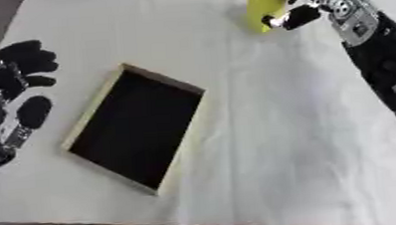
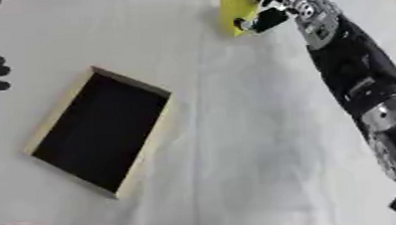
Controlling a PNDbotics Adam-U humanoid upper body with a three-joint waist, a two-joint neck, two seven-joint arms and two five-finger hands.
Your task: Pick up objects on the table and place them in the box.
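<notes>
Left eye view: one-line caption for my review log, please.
Right hand closes on a yellow object at the table's far edge; the box lies empty, left hand idle beside it.

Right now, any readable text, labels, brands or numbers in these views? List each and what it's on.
None readable.
yellow object in the right hand: no print visible.
box: plain pale rim, dark inside, no label.
table: plain white cover, no marks.
</notes>
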